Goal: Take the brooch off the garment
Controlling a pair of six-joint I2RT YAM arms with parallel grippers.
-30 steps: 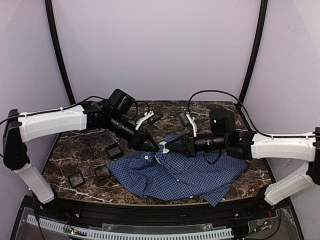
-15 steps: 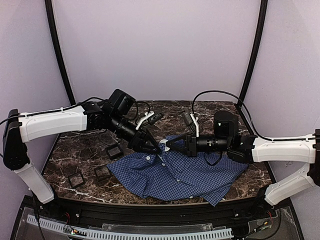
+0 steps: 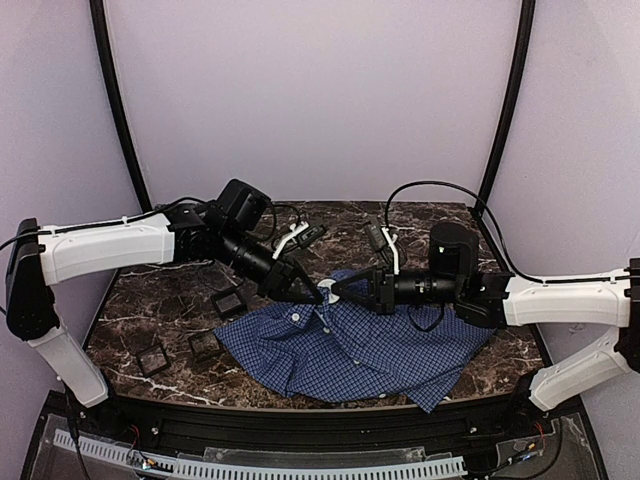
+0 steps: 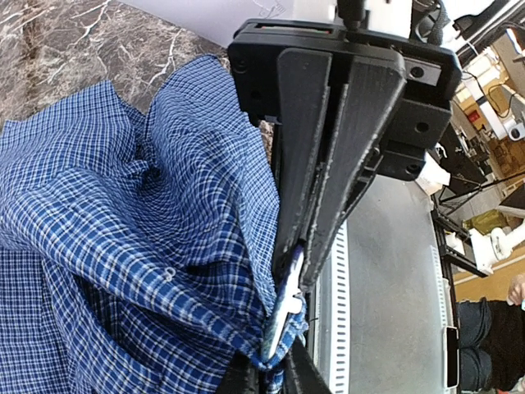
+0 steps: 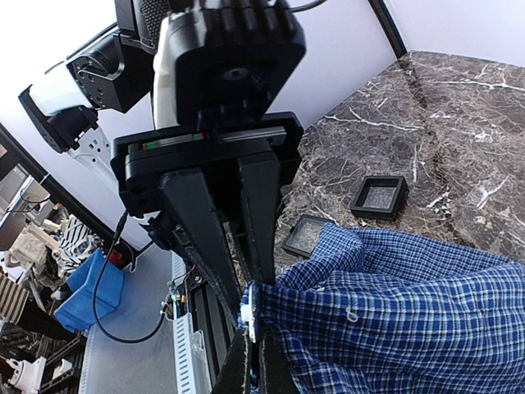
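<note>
The blue-and-white checked shirt [image 3: 380, 345] lies spread on the marble table, and its collar end is lifted between the two grippers. The brooch [image 3: 325, 293] is a small white and blue disc at that lifted point. It shows edge-on in the left wrist view [image 4: 283, 316] and in the right wrist view [image 5: 248, 316]. My left gripper [image 3: 311, 293] [image 4: 297, 264] is shut on the shirt fabric at the brooch's edge. My right gripper [image 3: 339, 291] [image 5: 256, 357] faces it tip to tip, shut on the edge of the brooch itself.
Three small black trays sit on the table left of the shirt [image 3: 230, 302] [image 3: 204, 345] [image 3: 152, 358]; two show in the right wrist view [image 5: 379, 197] [image 5: 305, 235]. Cables and white clips hang off both wrists above the shirt. The table's front edge [image 3: 300, 405] runs just below the shirt's hem.
The right arm has drawn back a little to the right. The left gripper has edged right. The collar stays lifted between them.
</note>
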